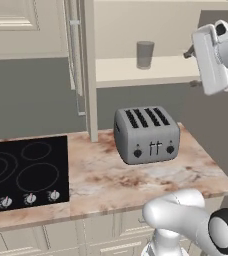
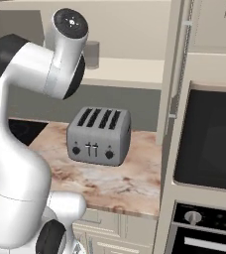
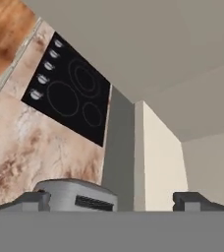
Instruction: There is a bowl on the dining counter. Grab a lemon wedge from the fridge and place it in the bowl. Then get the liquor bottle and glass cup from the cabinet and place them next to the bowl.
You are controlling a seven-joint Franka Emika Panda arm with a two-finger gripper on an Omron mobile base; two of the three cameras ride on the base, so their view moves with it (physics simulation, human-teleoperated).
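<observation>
Trouble could come from the toaster [image 1: 147,135]: one glass cup [image 1: 145,54] stands on the open cabinet's shelf [image 1: 151,71] directly above it, and a clumsy reach might tip the cup down. One gripper [image 3: 111,199], jaws spread and empty, hovers above the toaster. One cooktop [image 1: 25,172] sits left of it.

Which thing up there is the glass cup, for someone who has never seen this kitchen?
Start at the marbled worktop with the grey toaster. Above it, the open cabinet has one cream shelf. The glass cup stands there alone: a plain grey see-through tumbler, no handle.
</observation>
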